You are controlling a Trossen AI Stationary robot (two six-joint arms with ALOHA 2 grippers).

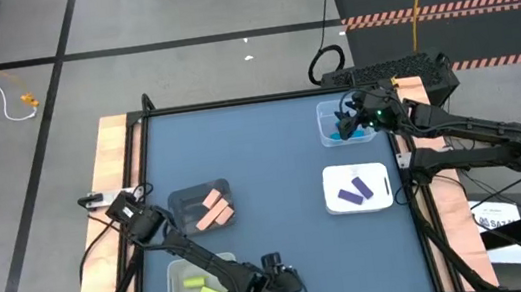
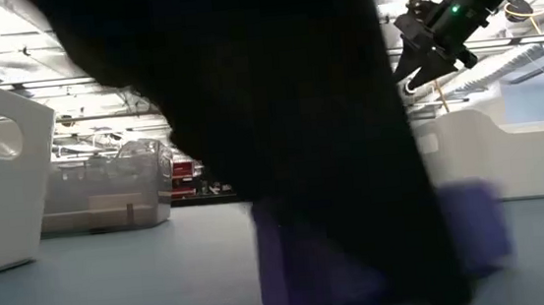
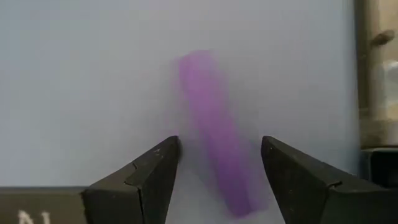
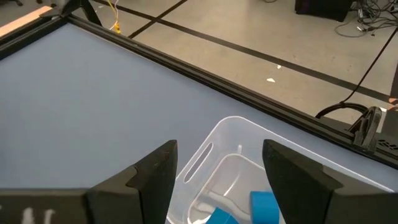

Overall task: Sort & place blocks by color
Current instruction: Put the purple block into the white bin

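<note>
A purple bar (image 3: 214, 124) lies flat on the blue table near its near edge. My left gripper (image 3: 221, 146) is open above it, one finger on either side, with gaps showing on both sides. In the high view this gripper (image 1: 279, 287) hides the bar; in the low view the bar (image 2: 481, 223) shows behind the dark arm. My right gripper (image 4: 221, 152) is open and raised over the far right clear bin (image 4: 230, 124), which holds blue blocks (image 4: 264, 205). It also shows in the high view (image 1: 347, 127) and the low view (image 2: 429, 60).
A white tray (image 1: 383, 198) on the right carries two purple blocks (image 1: 355, 192). A dark-tinted bin (image 1: 179, 199) left of centre holds salmon blocks (image 1: 214, 208). A light grey bin (image 1: 175, 278) at the near left holds yellow-green blocks (image 1: 202, 289). Bare table lies in the middle.
</note>
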